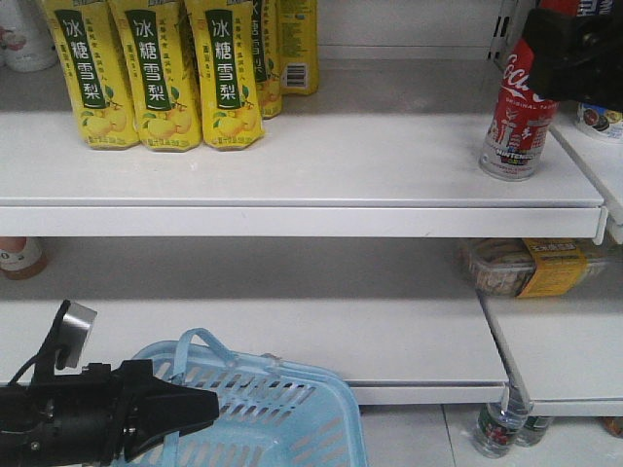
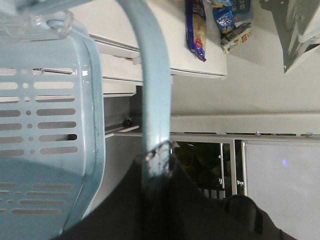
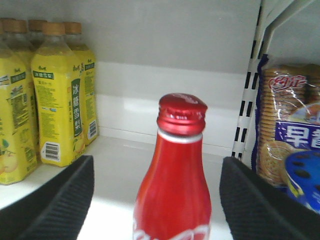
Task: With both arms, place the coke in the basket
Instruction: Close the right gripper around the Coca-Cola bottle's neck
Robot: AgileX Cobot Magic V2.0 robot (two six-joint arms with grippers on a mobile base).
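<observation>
Exterior front-facing view had the coke (image 1: 519,122) standing upright at the upper right of the frame, near the right end of the upper white table (image 1: 341,165). Its neck and cap were hidden behind the right tool (image 1: 574,49), which was itself cut off by the frame edge. In the right wrist view the two ribbed pads (image 3: 55,200) stood wide apart, one in each lower corner. The red bottle stood between them and touched neither, and its base fell below the frame. Yellow bottles (image 1: 156,78) stood in a row at the upper left. At the lower left, the left tool (image 1: 200,409) lay across the left part of the basket (image 1: 292,409), whose lower half was cropped. The left wrist view, blurred and dark along the bottom, showed this tool closed on one looped handle (image 2: 152,100) of the basket.
</observation>
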